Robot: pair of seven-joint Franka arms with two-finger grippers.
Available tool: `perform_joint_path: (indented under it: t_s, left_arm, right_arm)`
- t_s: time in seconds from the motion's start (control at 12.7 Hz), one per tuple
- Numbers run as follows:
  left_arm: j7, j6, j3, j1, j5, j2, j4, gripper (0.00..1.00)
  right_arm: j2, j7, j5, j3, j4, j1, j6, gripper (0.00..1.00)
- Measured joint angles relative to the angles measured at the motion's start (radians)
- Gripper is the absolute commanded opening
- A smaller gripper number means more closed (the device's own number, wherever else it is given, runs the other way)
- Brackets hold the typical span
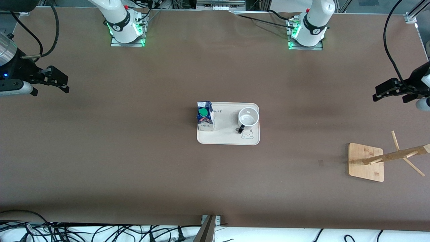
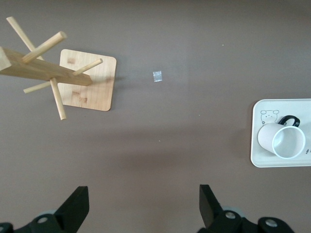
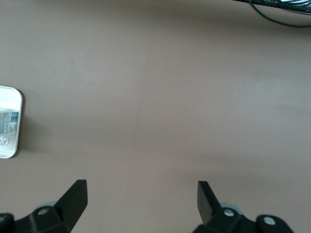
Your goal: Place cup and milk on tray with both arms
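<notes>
Milk [image 1: 205,116] upright, cup [image 1: 248,118] handle facing camera; both pincers [image 1: 57,80] [image 1: 389,91] apart

High front cam; wrist cams downward.

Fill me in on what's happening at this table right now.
Nothing is being handled. The milk and the cup both stand upright on the tray in the middle of the table, milk toward the right arm's end, cup toward the left arm's. The left gripper and right gripper hang open and empty over bare table at their own ends. A wooden rack stands near the left arm's end.
</notes>
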Motion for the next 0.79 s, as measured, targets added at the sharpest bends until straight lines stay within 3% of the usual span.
perform_joint_path:
  t_s: [0.24,0.79]
  left_arm:
    - [0.002,0.002,-0.054,0.066,0.0,0.004,0.0,1.0]
    - [0.001,0.004,-0.074,0.065,0.0,0.004,0.001,1.0]
  right_arm:
    - [0.0,0.0,0.0,0.0,0.0,0.0,0.0,1.0]
    - [0.0,0.0,0.0,0.0,0.0,0.0,0.0,1.0]
